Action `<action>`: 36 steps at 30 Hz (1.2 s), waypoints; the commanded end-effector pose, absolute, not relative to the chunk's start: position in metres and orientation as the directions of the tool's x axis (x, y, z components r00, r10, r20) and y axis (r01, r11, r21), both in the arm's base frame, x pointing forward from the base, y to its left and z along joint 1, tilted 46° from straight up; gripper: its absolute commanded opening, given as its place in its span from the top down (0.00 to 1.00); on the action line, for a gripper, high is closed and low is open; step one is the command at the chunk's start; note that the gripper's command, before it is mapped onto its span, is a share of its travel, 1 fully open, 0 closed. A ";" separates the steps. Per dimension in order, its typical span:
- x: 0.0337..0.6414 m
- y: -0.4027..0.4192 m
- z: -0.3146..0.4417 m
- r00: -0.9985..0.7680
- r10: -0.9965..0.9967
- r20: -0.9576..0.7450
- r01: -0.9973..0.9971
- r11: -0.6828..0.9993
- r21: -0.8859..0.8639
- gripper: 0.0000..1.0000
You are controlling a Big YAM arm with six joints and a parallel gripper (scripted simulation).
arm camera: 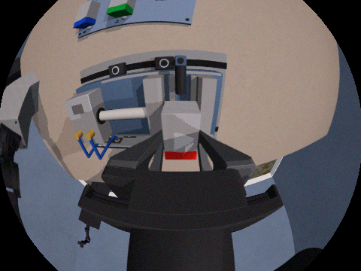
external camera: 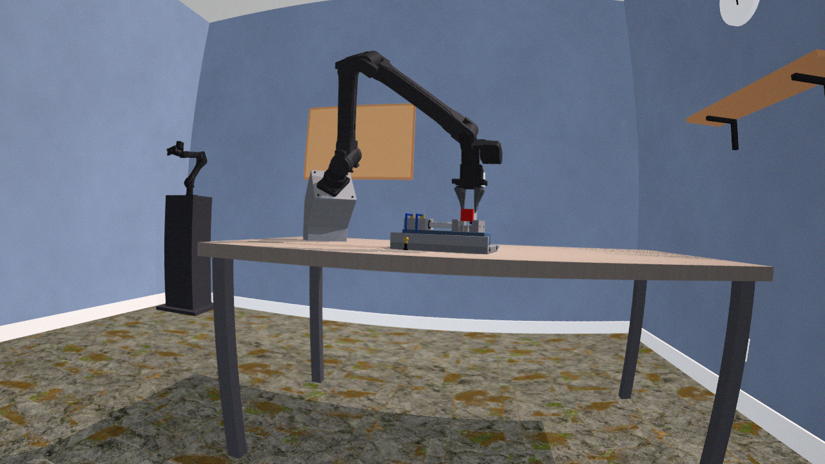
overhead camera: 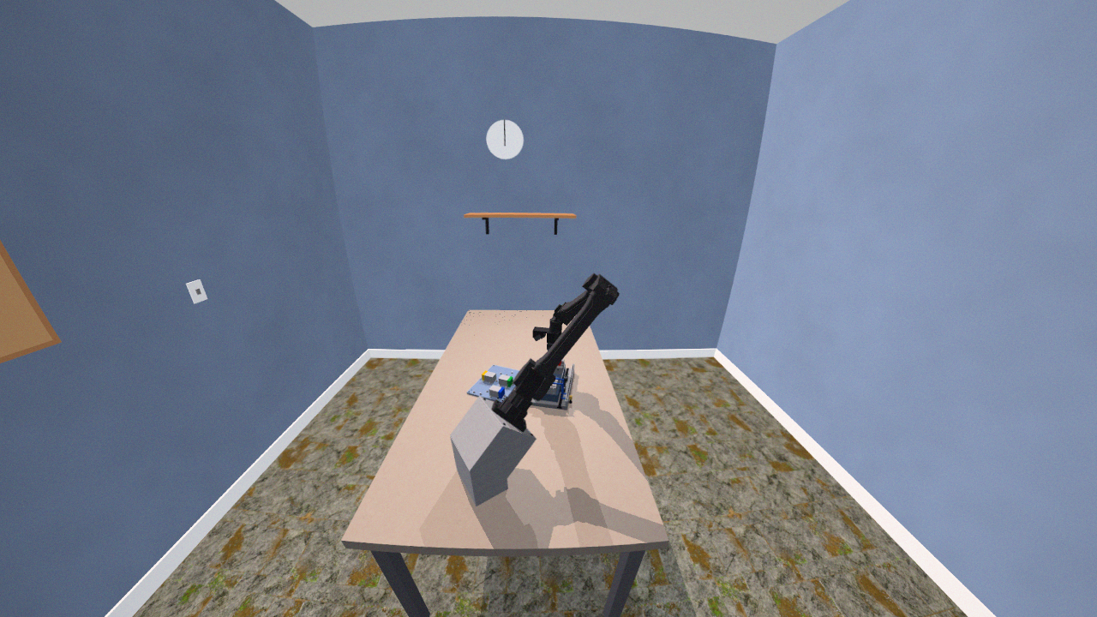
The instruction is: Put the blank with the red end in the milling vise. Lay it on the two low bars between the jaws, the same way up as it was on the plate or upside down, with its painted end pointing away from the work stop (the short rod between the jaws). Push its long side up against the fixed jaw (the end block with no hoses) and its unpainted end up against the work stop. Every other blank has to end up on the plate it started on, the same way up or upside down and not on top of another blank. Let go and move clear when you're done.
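Blue walls surround your pale wooden surface [overhead camera: 429, 476] [external camera: 577, 262] [arm camera: 271, 75]. Your black claw [external camera: 468, 212] [arm camera: 180, 135] is closed around the grey rectangular red-ended blank [external camera: 466, 215] [arm camera: 181, 120], above the grey metal vise [external camera: 441, 242] [arm camera: 152, 90] beneath it.

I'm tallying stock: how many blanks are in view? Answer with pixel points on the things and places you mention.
4: yellow-ended blank [overhead camera: 489, 377], green-ended blank [overhead camera: 504, 380] [arm camera: 120, 7] and blue-ended blank [overhead camera: 496, 391] [arm camera: 87, 13] on the plate [overhead camera: 479, 389] [arm camera: 165, 14]; red-ended blank [external camera: 467, 215] [arm camera: 180, 122] in the gripper [external camera: 468, 209] [arm camera: 180, 135]. Others may be hidden.

A workshop or lab-like room: a milling vise [external camera: 441, 242] [arm camera: 153, 57] and a robot arm [overhead camera: 566, 338] [external camera: 423, 95] [arm camera: 180, 199] on a table [overhead camera: 429, 460] [external camera: 548, 262] [arm camera: 263, 90].
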State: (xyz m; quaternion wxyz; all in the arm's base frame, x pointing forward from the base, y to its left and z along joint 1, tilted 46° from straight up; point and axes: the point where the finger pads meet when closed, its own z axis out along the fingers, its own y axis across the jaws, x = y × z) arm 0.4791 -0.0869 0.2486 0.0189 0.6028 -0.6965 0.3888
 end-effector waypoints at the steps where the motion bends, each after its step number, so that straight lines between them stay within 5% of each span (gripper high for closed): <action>1: 0.478 -0.087 0.253 -0.269 -0.826 0.495 -0.849 -0.039 -0.528 1.00; 36: 0.480 -0.089 0.249 -0.267 -0.826 0.496 -0.851 -0.040 -0.524 1.00</action>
